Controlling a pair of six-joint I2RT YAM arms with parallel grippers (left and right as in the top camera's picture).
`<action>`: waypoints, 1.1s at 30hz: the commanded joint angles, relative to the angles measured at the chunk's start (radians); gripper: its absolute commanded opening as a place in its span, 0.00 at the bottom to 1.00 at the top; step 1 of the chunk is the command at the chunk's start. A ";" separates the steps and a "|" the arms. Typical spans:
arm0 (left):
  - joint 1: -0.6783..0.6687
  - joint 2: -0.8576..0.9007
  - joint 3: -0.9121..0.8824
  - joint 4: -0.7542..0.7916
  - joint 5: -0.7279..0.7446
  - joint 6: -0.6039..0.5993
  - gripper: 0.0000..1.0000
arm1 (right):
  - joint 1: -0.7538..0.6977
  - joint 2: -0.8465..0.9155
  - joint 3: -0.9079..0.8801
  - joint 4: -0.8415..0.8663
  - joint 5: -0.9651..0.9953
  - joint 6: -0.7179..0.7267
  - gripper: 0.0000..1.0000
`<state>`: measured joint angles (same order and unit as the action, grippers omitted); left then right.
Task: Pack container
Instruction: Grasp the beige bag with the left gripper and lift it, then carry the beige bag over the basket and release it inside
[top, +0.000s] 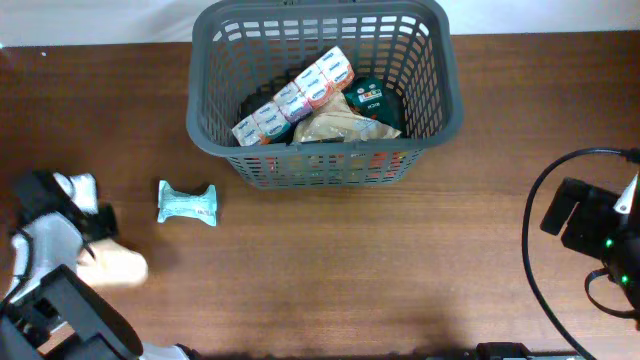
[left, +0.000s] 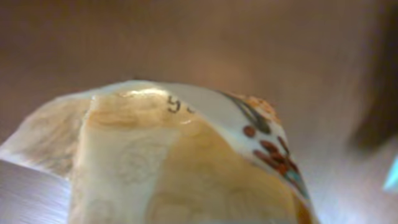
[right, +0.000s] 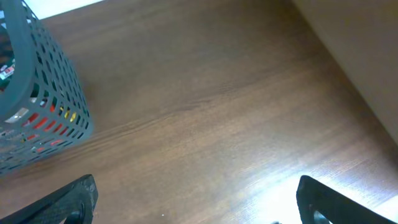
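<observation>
Standing at the far middle of the counter (top: 400, 275), the container (top: 212, 100) is a large dark grey basket with slotted lattice sides and a thick rim, upright and open at the top. Inside it a strip of white packets (top: 295, 98) lies on a slant from the container's front left toward its back right. A tan crinkled packet (top: 335, 125) lies just beside the strip on its near side, and a dark green packet (top: 375, 103) sits against the tan one, toward the container's right wall. Red and yellow print shows through the slots of the front wall.

A pale blue packet (top: 187, 203) lies flat on the counter outside the container, near its front left corner but apart from it.

Further out from that same corner, well apart from the container, the left gripper (top: 98, 240) is clamped on a beige packet (top: 118, 266). The left wrist view is filled by this packet at close range: cream wrapping with some dark print and a patch of reddish-brown dots on one side. Whether the packet touches the counter I cannot tell.

The right gripper (right: 196, 186) is well off to the container's right, its two dark fingers (right: 74, 199) spread wide apart with only bare counter between them. In its wrist view the container's corner shows at the left edge, clear of the fingers. A black cable (top: 530, 230) loops beside the right arm.
</observation>
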<state>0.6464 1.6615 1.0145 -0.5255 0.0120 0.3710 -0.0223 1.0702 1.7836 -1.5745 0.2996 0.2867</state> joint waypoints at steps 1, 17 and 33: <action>-0.005 -0.027 0.293 0.021 0.129 0.019 0.01 | 0.010 -0.003 0.002 0.010 0.027 -0.002 0.99; -0.250 0.211 1.142 0.018 0.574 -0.194 0.02 | 0.010 -0.002 0.002 0.000 0.003 -0.002 0.99; -0.651 0.344 1.445 -0.412 1.003 0.000 0.01 | 0.010 -0.002 0.002 -0.022 -0.003 -0.002 0.99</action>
<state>0.1020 2.0445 2.4161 -0.8536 0.9466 0.1818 -0.0223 1.0702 1.7836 -1.5967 0.2966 0.2867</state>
